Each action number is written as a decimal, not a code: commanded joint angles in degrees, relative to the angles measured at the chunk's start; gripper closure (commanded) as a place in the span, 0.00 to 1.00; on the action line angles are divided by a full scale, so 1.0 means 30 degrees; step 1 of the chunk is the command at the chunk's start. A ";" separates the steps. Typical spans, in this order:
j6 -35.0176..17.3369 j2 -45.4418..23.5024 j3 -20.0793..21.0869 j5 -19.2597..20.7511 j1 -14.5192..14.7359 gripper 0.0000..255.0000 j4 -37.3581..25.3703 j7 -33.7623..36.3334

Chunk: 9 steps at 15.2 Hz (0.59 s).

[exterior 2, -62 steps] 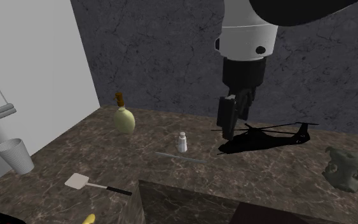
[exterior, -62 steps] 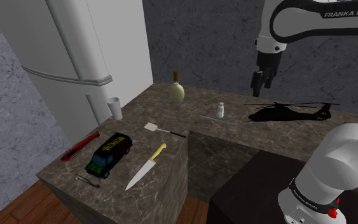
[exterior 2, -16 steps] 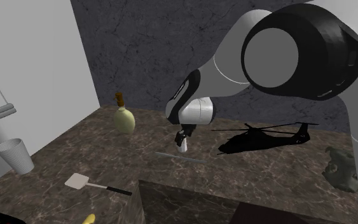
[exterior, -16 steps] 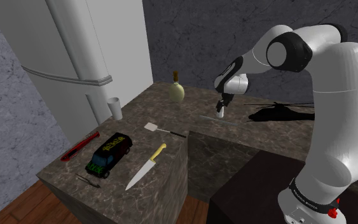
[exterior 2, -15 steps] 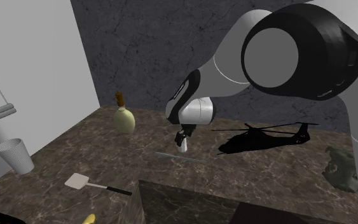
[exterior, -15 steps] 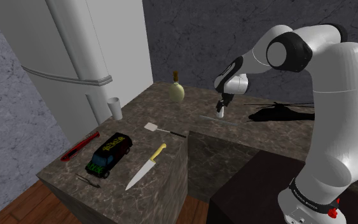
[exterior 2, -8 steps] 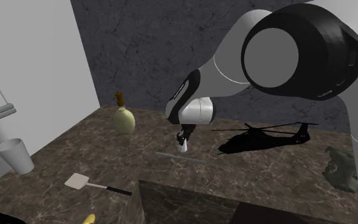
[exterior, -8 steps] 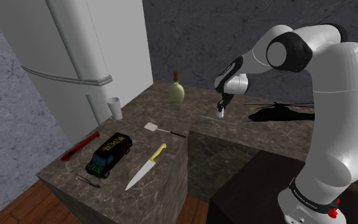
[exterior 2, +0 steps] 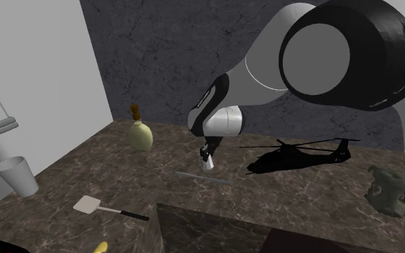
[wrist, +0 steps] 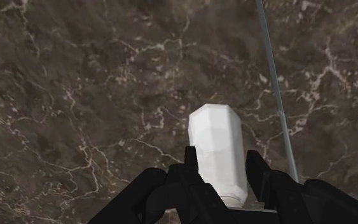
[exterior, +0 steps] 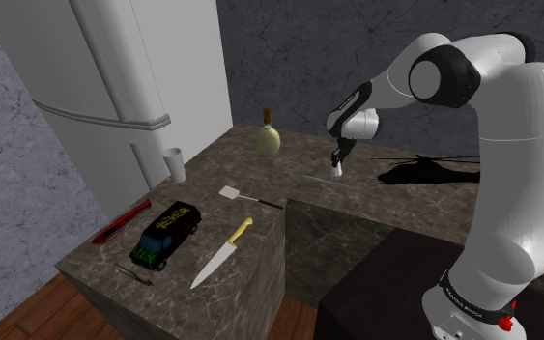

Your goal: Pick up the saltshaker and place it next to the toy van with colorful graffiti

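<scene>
Shoulder view: you see the gripper at the far side of the counter, clamped on the saltshaker. Four seconds ago it hung high above the counter and the saltshaker stood free. One second ago it was already down on the saltshaker. The saltshaker now sits slightly higher in the picture, so treat the grasp as made and the lift as just begun. Count one toy van at the near end, well apart from the saltshaker. Count also one knife, one spatula, one red tool, one cup, one bottle, one helicopter and one thin rod.

Second exterior view: the saltshaker hangs under the gripper, just above the rod and between the bottle and the helicopter. One grey-green figure lies at this view's right edge. You cannot tell here whether the base has cleared the counter.

Wrist view: both fingers clasp the white saltshaker from either side, with the rod just beside it on the counter. The carry toward the toy van is not yet begun. Expect the spatula and knife to lie along that path.
</scene>
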<state>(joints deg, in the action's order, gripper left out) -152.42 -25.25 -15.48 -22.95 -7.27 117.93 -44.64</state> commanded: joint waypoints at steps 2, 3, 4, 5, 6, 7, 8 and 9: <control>0.0548 0.0604 -0.0310 0.0429 0.0242 1.00 0.0038 0.0371; 0.0734 0.0797 -0.0406 0.0571 0.0311 1.00 0.0035 0.0487; 0.0923 0.0987 -0.0499 0.0713 0.0377 1.00 0.0028 0.0604; 0.1112 0.1175 -0.0589 0.0856 0.0442 1.00 0.0017 0.0719; 0.1304 0.1361 -0.0677 0.0997 0.0504 1.00 0.0001 0.0834; 0.1496 0.1545 -0.0759 0.1140 0.0563 1.00 -0.0019 0.0949; 0.1690 0.1727 -0.0841 0.1281 0.0621 1.00 -0.0043 0.1062; 0.1886 0.1906 -0.0918 0.1421 0.0676 1.00 -0.0072 0.1175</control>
<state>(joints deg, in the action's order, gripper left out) -147.37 -20.11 -17.98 -19.14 -5.43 117.77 -41.48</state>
